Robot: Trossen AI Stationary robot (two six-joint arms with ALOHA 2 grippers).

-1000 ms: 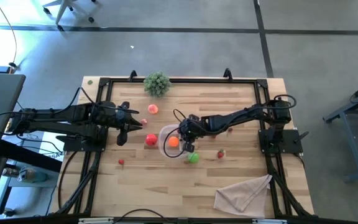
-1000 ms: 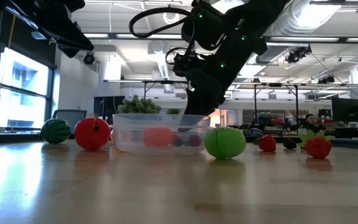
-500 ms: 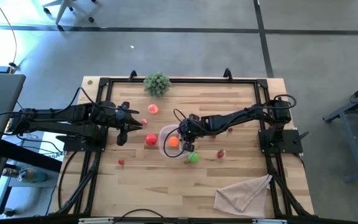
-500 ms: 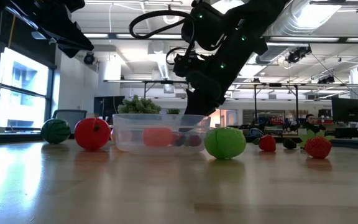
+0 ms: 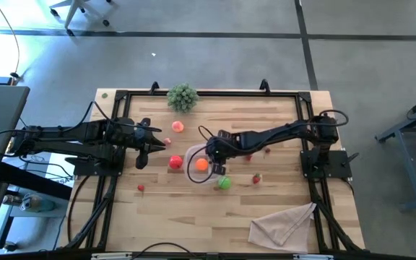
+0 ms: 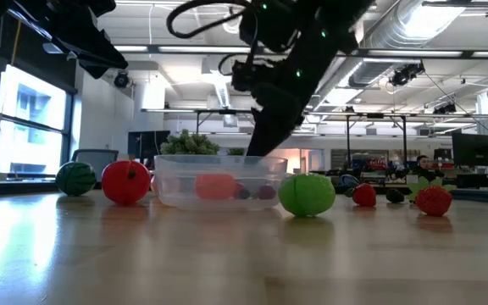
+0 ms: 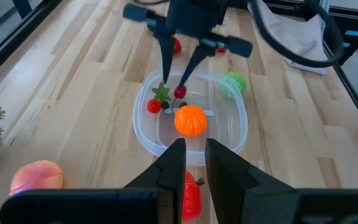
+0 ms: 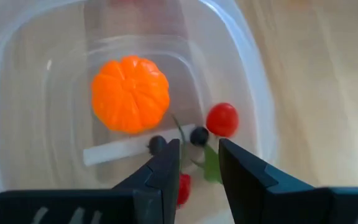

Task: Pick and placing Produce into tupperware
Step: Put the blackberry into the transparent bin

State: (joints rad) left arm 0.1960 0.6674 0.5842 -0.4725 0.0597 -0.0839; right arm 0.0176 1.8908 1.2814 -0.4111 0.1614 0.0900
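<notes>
Here, seen from above, a wooden table (image 5: pixel 280 115) carries two dark robot arms. At the far left, the left claw (image 5: pixel 141 150) hangs over the table beside the container, its two fingers (image 7: pixel 173 168) nearly together with only a thin gap and nothing between them. Just beyond it sits a red tomato-like fruit (image 5: pixel 175 163), touching or almost touching the left wall of the tupperware (image 5: pixel 188 167). Behind these lie a peach-coloured fruit (image 5: pixel 177 127) and a small red piece (image 5: pixel 167 141), and nearer the front edge a small red berry (image 5: pixel 141 188). At the back edge stands a bushy grey-green sprig (image 5: pixel 183 96). The clear tupperware sits near the table's middle and holds an orange mandarin (image 8: pixel 130 93), a small red cherry tomato (image 8: pixel 222 119), two dark berries (image 8: pixel 198 135) and a red strawberry with green leaves (image 7: pixel 155 103). The right claw (image 5: pixel 214 154) hovers over the container's right half, fingers (image 8: pixel 238 171) parted a little, gripping nothing, the small pieces lying just below its tips. Just outside the container's right front corner rests a green round fruit (image 5: pixel 224 183). Further right lie a red strawberry (image 5: pixel 256 178) and another small red piece (image 5: pixel 267 151). A beige cloth (image 5: pixel 284 224) lies crumpled at the front right.
</notes>
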